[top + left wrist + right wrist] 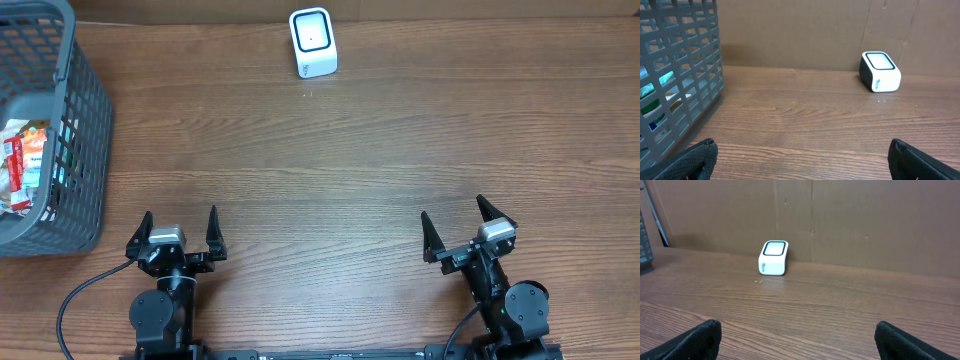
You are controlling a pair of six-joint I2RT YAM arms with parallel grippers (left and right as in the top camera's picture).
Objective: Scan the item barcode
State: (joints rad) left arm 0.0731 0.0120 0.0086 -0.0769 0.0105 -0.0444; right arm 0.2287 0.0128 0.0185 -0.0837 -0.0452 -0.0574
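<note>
Two robot arms sit at the near edge of a wooden table [330,170], the left claw [180,218] and right claw [452,210] both spread wide and holding nothing. Inside a grey plastic basket [88,130] at the table's left side lie snack packets [22,160] (red, orange and white wrappers), well apart from the white barcode scanner [311,42] standing by the back edge.

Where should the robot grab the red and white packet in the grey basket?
Probably from straight above, pinching the red and white packet across its narrow width. It seems to lie face up inside the grey basket, whose tall mesh walls block any sideways approach. The open left gripper is the nearer one. How the packets overlap is hard to tell.
</note>
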